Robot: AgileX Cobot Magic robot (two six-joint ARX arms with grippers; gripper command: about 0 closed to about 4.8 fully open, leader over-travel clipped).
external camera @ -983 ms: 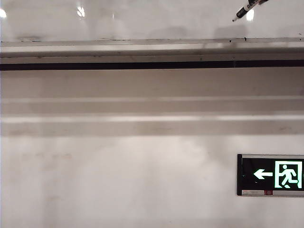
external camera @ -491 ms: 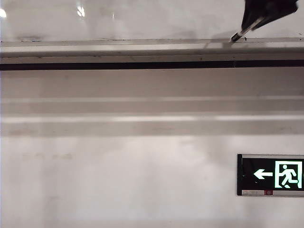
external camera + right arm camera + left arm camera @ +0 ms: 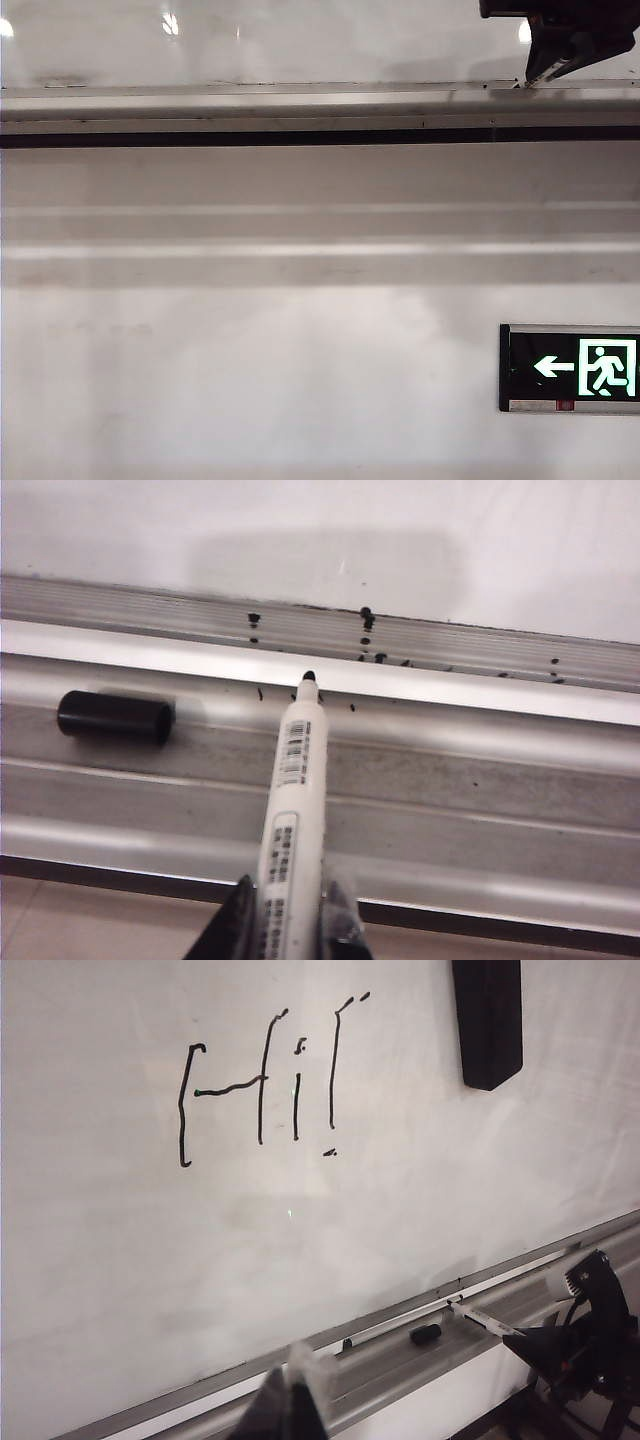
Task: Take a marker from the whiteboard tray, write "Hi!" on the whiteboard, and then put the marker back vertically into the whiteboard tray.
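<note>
Right gripper (image 3: pixel 556 62), exterior view: I see it dark at the upper right corner, clamped on the marker (image 3: pixel 540 72), whose tip meets the whiteboard tray (image 3: pixel 250 98). Above the tray runs the glossy whiteboard (image 3: pixel 300 40); below it the wall carries a green exit sign (image 3: pixel 570 367). Left arm does not show in this view.

Left wrist view: left gripper (image 3: pixel 292 1400) sits low in frame, near the tray (image 3: pixel 400 1355); I cannot tell from its blurred fingertips whether it is open or closed, and nothing shows between them. "Hi!" (image 3: pixel 262 1085) is written in black on the whiteboard (image 3: pixel 120 1260). A black eraser (image 3: pixel 487 1022) hangs on the board beside the writing. Loose black cap (image 3: pixel 425 1333) lies in the tray, near the marker (image 3: pixel 482 1320) held by the right gripper (image 3: pixel 545 1345).

Right wrist view: right gripper (image 3: pixel 286 925) grips the white barrel of the uncapped marker (image 3: pixel 296 790); tip (image 3: pixel 309 676) rests against the tray (image 3: pixel 500 770), among ink specks. Cap (image 3: pixel 115 717) lies on its side, apart from the marker.
</note>
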